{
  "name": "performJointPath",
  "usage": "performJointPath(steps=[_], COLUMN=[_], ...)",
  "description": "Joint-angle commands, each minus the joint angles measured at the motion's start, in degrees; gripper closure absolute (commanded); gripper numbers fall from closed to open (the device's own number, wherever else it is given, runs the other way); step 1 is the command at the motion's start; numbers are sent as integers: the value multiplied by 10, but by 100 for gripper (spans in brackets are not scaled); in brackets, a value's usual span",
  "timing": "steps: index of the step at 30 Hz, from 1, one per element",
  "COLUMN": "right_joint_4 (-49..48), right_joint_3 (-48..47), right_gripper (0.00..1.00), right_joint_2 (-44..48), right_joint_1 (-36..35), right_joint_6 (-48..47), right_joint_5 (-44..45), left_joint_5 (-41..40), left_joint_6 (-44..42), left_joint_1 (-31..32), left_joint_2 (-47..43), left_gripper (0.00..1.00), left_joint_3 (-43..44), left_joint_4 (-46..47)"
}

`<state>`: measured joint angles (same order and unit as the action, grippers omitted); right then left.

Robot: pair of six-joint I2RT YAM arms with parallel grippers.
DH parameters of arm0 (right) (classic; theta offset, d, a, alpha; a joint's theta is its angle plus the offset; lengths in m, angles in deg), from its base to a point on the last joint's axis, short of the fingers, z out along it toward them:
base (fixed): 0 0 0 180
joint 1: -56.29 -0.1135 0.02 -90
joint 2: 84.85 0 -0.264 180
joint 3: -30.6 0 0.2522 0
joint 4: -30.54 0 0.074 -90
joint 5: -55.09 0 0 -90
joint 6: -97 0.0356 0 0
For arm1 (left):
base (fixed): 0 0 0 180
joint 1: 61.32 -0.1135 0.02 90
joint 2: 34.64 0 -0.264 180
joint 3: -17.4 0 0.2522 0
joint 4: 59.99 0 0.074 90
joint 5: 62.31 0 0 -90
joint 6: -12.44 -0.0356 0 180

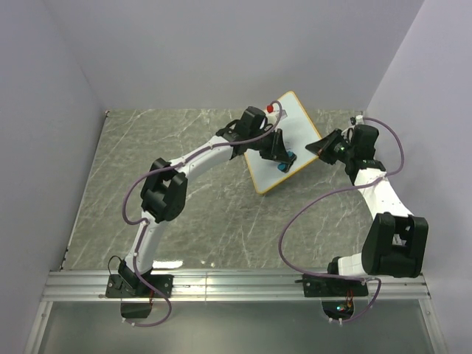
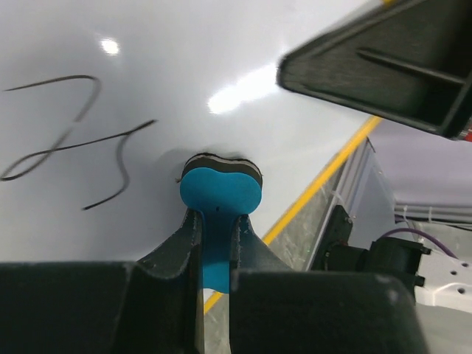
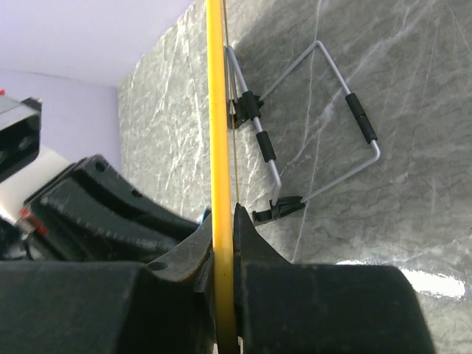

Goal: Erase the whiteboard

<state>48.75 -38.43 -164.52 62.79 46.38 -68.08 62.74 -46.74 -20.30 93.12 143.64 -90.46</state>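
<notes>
Left end effector [image 2: 216,225] pinches a blue bow-tie eraser [image 2: 220,188] against the glossy whiteboard [image 2: 184,74]; right end effector [image 3: 225,225] clamps its yellow rim [image 3: 216,110].

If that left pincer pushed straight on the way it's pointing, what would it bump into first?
The whiteboard; the blue eraser in the left pincer seems pressed against it.

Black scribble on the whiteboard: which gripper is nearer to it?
Left. The left gripper holds the blue eraser just beside the scribble; the right gripper clamps the whiteboard's yellow edge.
</notes>
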Motion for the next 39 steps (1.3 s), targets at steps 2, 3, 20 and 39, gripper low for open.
performJointPath(steps=[2,3,20,39], right_joint_4=[71,72,115,204], right_joint_3=[-11,-12,23,31], right_gripper=[100,100,100,100], right_joint_2=[-28,-30,35,103], right_joint_1=[-20,-21,-77,-91], right_joint_6=[9,9,-9,-70], right_joint_5=[-18,-18,-51,-71], left_joint_5=[54,56,-110,-97], left_joint_6=[24,27,-23,-35], left_joint_1=[30,30,-13,-67], left_joint_2=[5,7,115,206], left_gripper=[100,100,100,100], left_joint_3=[-6,-4,117,162], left_joint_4=[33,34,-83,-85])
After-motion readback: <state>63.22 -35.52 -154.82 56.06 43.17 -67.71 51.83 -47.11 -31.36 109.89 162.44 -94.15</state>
